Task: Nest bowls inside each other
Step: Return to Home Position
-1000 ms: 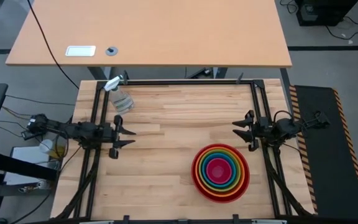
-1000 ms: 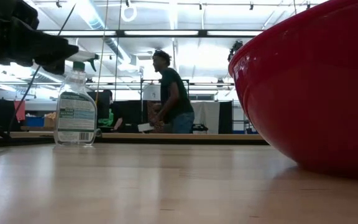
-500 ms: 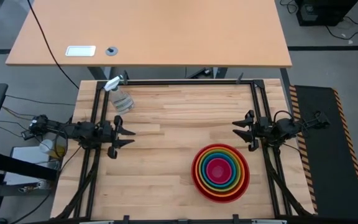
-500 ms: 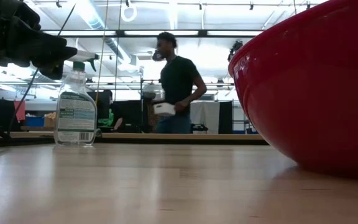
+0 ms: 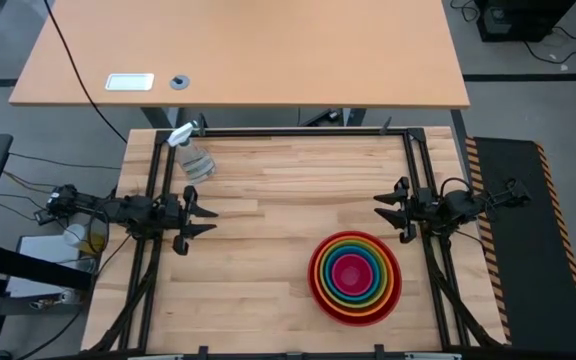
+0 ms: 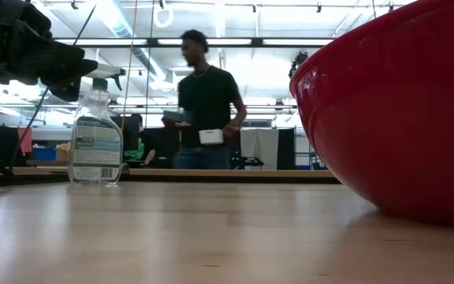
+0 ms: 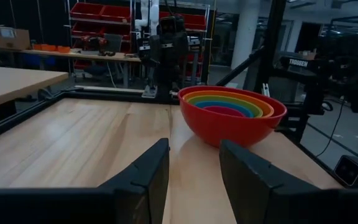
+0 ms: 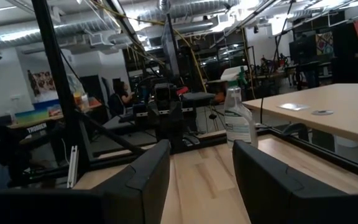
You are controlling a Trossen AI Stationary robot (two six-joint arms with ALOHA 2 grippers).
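The bowls (image 5: 355,277) sit nested on the table's near right part: red outermost, then orange, lime green, blue, with magenta pink in the middle. The red bowl (image 6: 400,110) rests on its base; the stack also shows in the left wrist view (image 7: 232,112). My left gripper (image 5: 211,220) hovers open at the table's left edge, pointing level toward the right. My right gripper (image 5: 380,211) hovers open at the right edge, pointing left. Neither touches anything.
A clear spray bottle with a white nozzle (image 5: 192,155) stands at the far left corner, also seen low (image 6: 95,138) and from the right wrist (image 8: 239,118). A black frame (image 5: 298,132) borders the table. A person (image 6: 203,102) walks in the room behind.
Both grippers have kept their places and openings. The person in the room behind has walked and turned, now carrying something in the hands.
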